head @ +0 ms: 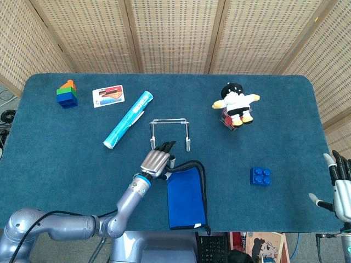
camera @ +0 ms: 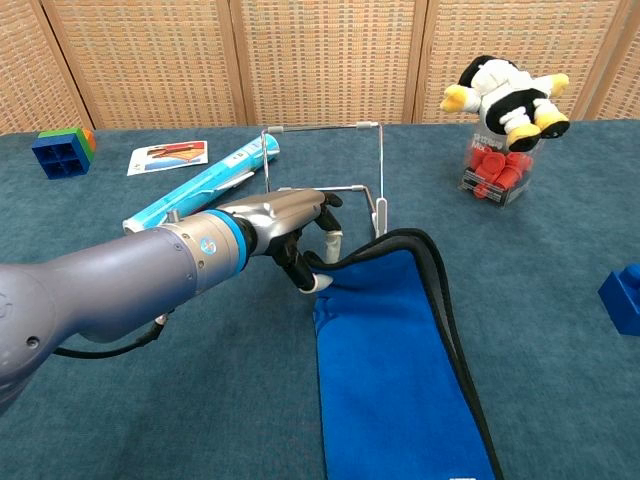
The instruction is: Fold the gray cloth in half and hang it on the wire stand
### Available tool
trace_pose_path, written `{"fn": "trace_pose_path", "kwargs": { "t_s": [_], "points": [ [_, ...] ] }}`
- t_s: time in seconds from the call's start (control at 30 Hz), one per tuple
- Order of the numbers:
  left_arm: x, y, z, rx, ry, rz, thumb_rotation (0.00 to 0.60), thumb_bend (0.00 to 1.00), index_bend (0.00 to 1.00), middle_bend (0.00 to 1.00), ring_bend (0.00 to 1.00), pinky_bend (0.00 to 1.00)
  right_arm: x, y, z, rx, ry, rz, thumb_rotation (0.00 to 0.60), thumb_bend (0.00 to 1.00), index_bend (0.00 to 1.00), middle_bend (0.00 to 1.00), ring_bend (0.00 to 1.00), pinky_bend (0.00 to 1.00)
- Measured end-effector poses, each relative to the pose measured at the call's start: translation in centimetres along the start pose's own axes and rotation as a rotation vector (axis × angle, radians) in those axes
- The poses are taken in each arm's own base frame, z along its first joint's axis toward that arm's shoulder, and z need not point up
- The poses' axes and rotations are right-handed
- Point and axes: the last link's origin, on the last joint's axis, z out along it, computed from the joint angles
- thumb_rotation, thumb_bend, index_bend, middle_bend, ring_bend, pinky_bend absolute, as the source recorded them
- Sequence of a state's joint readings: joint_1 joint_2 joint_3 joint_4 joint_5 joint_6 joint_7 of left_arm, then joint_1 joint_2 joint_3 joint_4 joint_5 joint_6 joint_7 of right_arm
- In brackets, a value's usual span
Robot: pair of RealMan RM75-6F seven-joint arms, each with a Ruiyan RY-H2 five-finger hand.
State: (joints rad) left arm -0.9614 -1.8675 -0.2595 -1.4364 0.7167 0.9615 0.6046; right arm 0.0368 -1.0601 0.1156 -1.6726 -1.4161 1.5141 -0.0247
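Blue on its upper face with a dark edge, the cloth (camera: pixel 400 370) lies folded lengthwise on the counter (head: pixel 66 142) just in front of the wire stand (head: pixel 170 131), its far left corner lifted off the surface. The left hand (camera: pixel 285 222) pinches that corner between thumb and fingers (camera: pixel 318 283), palm down, its forearm reaching in low from the left. The right hand (head: pixel 341 183) hangs at the counter's right edge, fingers spread and holding nothing.
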Motion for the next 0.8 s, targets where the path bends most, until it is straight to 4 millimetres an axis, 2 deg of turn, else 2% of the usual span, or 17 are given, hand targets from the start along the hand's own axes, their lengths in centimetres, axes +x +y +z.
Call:
{"fn": "trace_pose_path", "kwargs": {
  "t_s": [0.23, 0.43, 0.8],
  "points": [
    [0.6, 0.5, -1.1, -0.041, 0.012, -0.017, 0.600, 0.50, 0.90, 0.00, 0.03, 0.19, 0.0, 0.0, 0.0, 0.000, 0.000, 0.000, 0.600, 0.00, 0.00, 0.00, 0.00, 0.00],
    [2.2, 1.3, -2.3, -0.091, 0.032, -0.031, 0.600, 0.50, 0.90, 0.00, 0.03, 0.19, 0.0, 0.0, 0.0, 0.000, 0.001, 0.002, 0.600, 0.00, 0.00, 0.00, 0.00, 0.00],
    [7.7, 2.6, -3.5, -0.131, 0.146, -0.040, 0.600, 0.50, 0.90, 0.00, 0.03, 0.19, 0.1, 0.0, 0.0, 0.000, -0.002, 0.011, 0.600, 0.00, 0.00, 0.00, 0.00, 0.00]
  ]
}}
